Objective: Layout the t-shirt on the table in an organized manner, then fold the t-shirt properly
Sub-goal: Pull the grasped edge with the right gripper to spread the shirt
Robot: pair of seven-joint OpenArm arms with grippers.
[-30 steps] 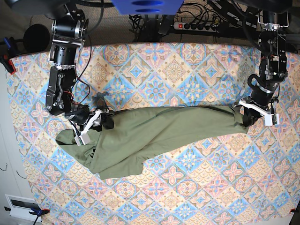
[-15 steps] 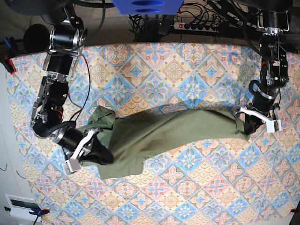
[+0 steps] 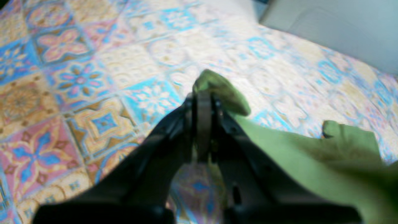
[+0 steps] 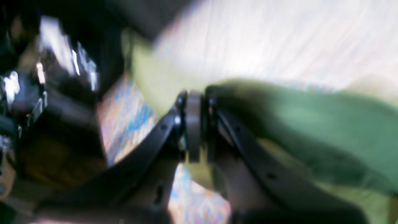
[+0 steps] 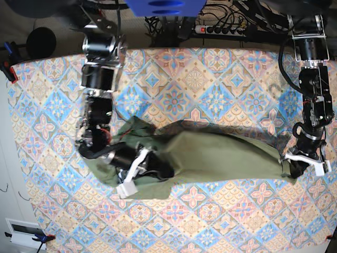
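The olive-green t-shirt (image 5: 221,153) lies stretched across the middle of the table (image 5: 210,79), bunched and folded over at its left end. My right gripper (image 5: 164,171) is shut on a fold of that left part; in the right wrist view the right gripper (image 4: 194,96) pinches green t-shirt (image 4: 295,124) cloth, though the picture is blurred. My left gripper (image 5: 290,167) is shut on the shirt's right end near the table's right side. In the left wrist view the left gripper (image 3: 202,96) clamps a small lump of the t-shirt (image 3: 279,146) over the table (image 3: 77,77).
Behind the table's far edge lie a power strip (image 5: 221,29) and tangled cables. A red clamp (image 5: 9,71) grips the left table edge, and a white box (image 5: 23,232) sits off the front-left corner. The right arm's links (image 5: 97,105) reach over the table's left part.
The right gripper has carried the shirt's left end rightwards, over the shirt's body. The left gripper has drawn the right end towards the front edge, so the shirt now slants less.
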